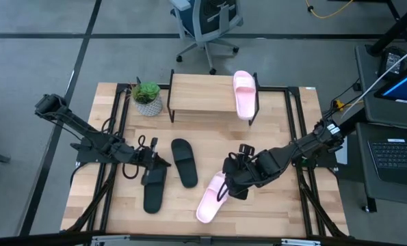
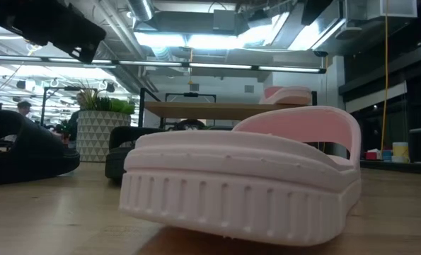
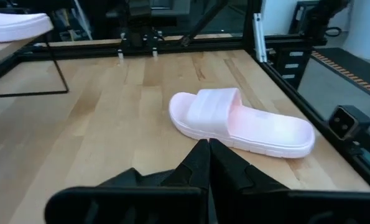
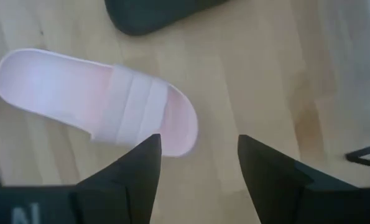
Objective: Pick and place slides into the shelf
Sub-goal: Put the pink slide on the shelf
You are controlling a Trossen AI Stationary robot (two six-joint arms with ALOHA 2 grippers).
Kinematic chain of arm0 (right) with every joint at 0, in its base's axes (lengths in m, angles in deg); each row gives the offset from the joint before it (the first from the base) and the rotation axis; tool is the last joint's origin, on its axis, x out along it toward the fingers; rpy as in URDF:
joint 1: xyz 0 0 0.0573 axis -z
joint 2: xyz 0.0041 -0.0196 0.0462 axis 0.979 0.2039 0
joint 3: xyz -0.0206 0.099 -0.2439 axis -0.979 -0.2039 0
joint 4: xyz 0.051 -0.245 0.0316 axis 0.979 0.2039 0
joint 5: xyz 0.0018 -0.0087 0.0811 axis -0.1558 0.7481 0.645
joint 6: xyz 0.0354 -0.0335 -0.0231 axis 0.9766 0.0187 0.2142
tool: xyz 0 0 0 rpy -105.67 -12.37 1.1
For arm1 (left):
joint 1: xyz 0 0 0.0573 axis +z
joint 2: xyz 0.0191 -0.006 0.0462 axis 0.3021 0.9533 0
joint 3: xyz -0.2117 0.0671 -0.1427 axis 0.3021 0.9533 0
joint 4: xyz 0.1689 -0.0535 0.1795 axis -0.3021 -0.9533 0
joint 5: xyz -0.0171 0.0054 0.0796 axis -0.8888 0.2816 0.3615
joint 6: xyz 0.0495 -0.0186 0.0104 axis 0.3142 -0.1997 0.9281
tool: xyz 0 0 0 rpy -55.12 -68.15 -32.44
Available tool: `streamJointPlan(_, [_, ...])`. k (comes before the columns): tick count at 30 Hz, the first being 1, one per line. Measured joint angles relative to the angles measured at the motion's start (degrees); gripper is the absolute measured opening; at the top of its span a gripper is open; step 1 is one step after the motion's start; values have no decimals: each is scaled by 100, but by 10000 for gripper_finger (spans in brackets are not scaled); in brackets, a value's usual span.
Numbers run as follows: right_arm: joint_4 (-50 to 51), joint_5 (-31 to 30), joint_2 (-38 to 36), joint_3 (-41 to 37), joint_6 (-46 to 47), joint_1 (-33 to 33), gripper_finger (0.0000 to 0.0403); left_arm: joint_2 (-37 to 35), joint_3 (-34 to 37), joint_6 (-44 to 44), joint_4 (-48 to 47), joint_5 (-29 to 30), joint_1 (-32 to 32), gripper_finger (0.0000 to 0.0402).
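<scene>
Right gripper, fingers spread, hovers over one pink slide; left gripper is pressed together above the surface. Two black slides, two pink.

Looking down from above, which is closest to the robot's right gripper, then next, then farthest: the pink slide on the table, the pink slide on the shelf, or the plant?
1. Pink slide on the table, just below the right gripper.
2. Pink slide on the shelf, at the shelf's right end.
3. Plant, left of the shelf.

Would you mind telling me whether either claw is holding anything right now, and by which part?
Nothing is held. The right claw hangs open above the pink slide; the left claw is shut and empty.
</scene>
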Motion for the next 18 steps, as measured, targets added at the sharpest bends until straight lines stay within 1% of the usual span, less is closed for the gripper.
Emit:
streamJointPlan(3, [-5, 42, 0, 0, 306, -147, 213, 0, 0, -5, -4, 0, -189, 0])
streamJointPlan(5, [-34, 206, 0, 0, 536, -260, 213, 0, 0, -3, 49, 0, -296, 0])
streamJointPlan(8, [-265, 286, 3, 0, 789, -459, 213, 0, 0, 26, 128, 31, -408, 0])
streamJointPlan(13, [-878, 289, 93, 11, 1031, -766, 213, 0, 0, 39, 128, 87, -440, 0])
streamJointPlan(18, [-970, 300, 435, 229, 1201, -895, 213, 0, 0, 39, 102, 92, -439, 0])
